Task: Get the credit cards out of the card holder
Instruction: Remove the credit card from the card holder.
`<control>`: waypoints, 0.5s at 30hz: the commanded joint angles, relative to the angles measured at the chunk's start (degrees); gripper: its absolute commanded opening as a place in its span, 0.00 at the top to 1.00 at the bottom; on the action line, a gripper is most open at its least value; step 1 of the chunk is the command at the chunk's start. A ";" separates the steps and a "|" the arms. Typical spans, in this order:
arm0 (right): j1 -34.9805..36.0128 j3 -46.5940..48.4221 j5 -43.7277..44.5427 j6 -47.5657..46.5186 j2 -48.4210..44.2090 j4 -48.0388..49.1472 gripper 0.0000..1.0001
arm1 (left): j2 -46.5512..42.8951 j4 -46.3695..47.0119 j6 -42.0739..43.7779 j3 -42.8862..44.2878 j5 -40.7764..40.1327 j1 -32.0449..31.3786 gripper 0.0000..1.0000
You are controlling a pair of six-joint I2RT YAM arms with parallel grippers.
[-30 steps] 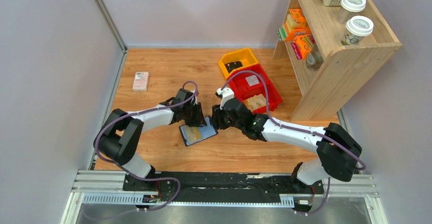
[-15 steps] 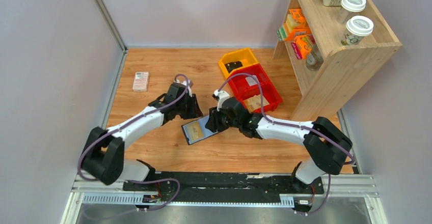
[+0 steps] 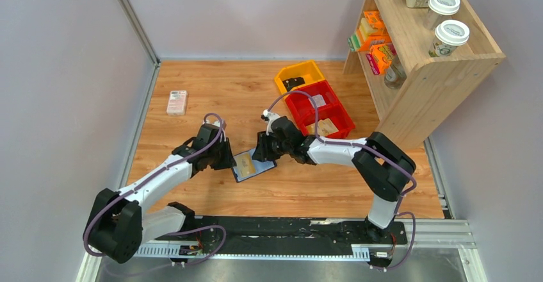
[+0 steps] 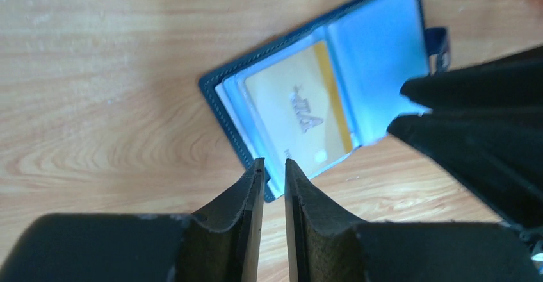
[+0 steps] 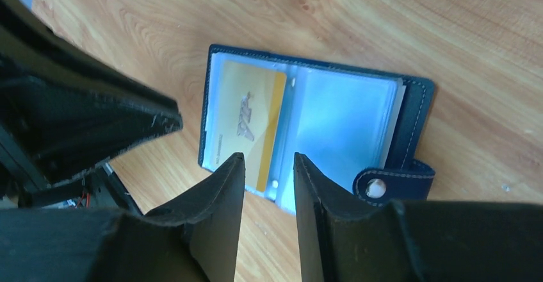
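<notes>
The card holder [image 3: 255, 170] lies open and flat on the wooden table, dark navy with pale blue pockets [image 4: 378, 51] and a snap tab [image 5: 390, 184]. One credit card [image 3: 244, 162], tan-gold with a darker stripe, sits in its left pocket [image 4: 298, 112] [image 5: 246, 112]. My left gripper [image 3: 229, 161] hovers at the holder's left edge [image 4: 274, 165], jaws a narrow gap apart and empty. My right gripper [image 3: 262, 155] hovers over the holder's middle [image 5: 269, 159], jaws open a little and empty. Each gripper shows as a black shape in the other's wrist view.
A pink-white box [image 3: 177, 102] lies at the back left. A yellow bin [image 3: 301, 72] with a small black object [image 3: 294, 82] and a red bin [image 3: 333, 112] stand behind the right arm. A wooden shelf unit [image 3: 435, 70] stands at the right.
My left gripper has drawn back toward the near left and now sits at the holder's left edge. My right gripper has shifted left over the holder. The holder stays open.
</notes>
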 commanded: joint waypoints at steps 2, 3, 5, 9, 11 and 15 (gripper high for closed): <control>-1.08 4.80 -3.65 2.31 4.08 3.27 0.64 | 0.74 1.01 0.33 -0.91 3.48 0.14 0.75; -1.08 5.59 -4.09 2.40 4.87 3.10 0.64 | 1.01 1.45 0.50 -0.73 3.83 0.14 0.75; -1.35 6.56 -4.71 2.57 6.27 3.10 0.63 | 1.80 1.89 0.68 -0.47 4.63 0.14 0.75; -1.44 8.06 -4.98 2.75 8.39 2.40 0.64 | 3.47 3.21 1.03 -0.47 5.24 0.23 0.75; -1.35 8.24 -5.24 2.75 9.18 2.13 0.64 | 4.70 3.56 1.12 -0.38 5.51 0.23 0.76; -1.35 8.06 -5.77 2.66 9.80 2.22 0.64 | 7.33 4.96 1.21 -0.82 5.95 0.14 0.76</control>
